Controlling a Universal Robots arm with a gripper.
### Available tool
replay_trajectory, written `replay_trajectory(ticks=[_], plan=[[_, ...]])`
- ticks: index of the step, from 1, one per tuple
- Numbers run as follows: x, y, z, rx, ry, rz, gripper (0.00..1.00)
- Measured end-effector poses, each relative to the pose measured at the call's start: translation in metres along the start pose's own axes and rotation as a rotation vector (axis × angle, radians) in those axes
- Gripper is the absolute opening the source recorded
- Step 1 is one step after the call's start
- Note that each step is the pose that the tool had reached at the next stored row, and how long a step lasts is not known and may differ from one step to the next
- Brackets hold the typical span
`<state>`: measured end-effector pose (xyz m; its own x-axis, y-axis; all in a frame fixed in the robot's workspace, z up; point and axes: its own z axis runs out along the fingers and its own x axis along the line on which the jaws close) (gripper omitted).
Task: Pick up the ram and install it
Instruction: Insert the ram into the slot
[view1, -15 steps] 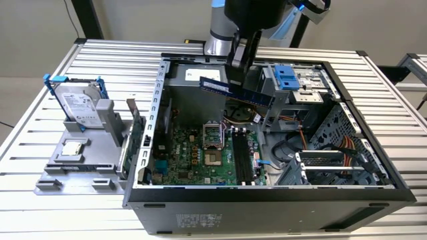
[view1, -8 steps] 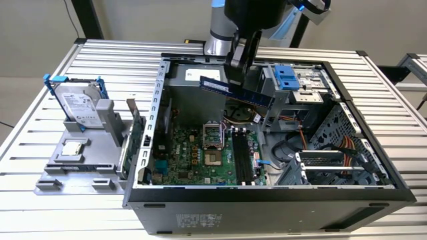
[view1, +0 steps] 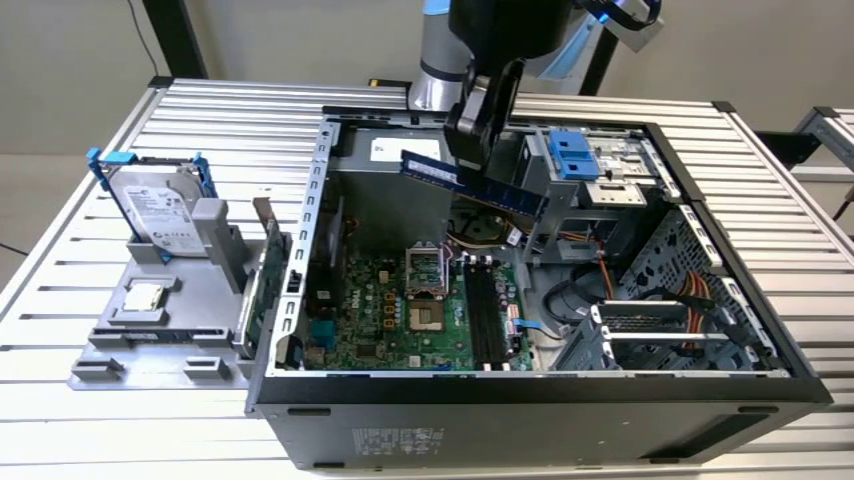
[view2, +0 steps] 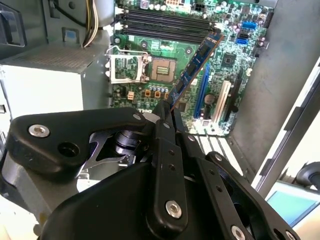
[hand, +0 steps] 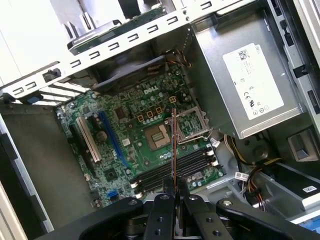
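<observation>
The ram (view1: 514, 196) is a long thin blue stick with small black chips. It hangs tilted in the air above the open computer case (view1: 300, 300), with my gripper (view1: 466, 160) shut on it near its middle. In the second wrist view the ram (view2: 196, 65) juts out from the gripper (view2: 168, 112) over the green motherboard (view2: 150, 75). The first wrist view shows the ram (hand: 173, 145) edge-on, rising from the gripper (hand: 173, 194). Far below it run the long black memory slots (view1: 483, 320) (hand: 172, 171) (view2: 165, 22).
To the exterior view's left of the case, a grey stand (view1: 147, 345) carries a hard drive (view1: 160, 210) in a blue bracket and an upright green card (view1: 274, 268). Inside the case are a power supply (hand: 250, 85), cables (view1: 694, 295) and a blue drive latch (view1: 574, 155).
</observation>
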<state>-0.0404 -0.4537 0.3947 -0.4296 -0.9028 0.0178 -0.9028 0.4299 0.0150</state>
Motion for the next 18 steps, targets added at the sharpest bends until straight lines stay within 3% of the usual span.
replay_trajectory(ticks=[18], plan=[[-0.0003,-0.0007,0.0,-0.002,-0.0017,0.113,0.0]])
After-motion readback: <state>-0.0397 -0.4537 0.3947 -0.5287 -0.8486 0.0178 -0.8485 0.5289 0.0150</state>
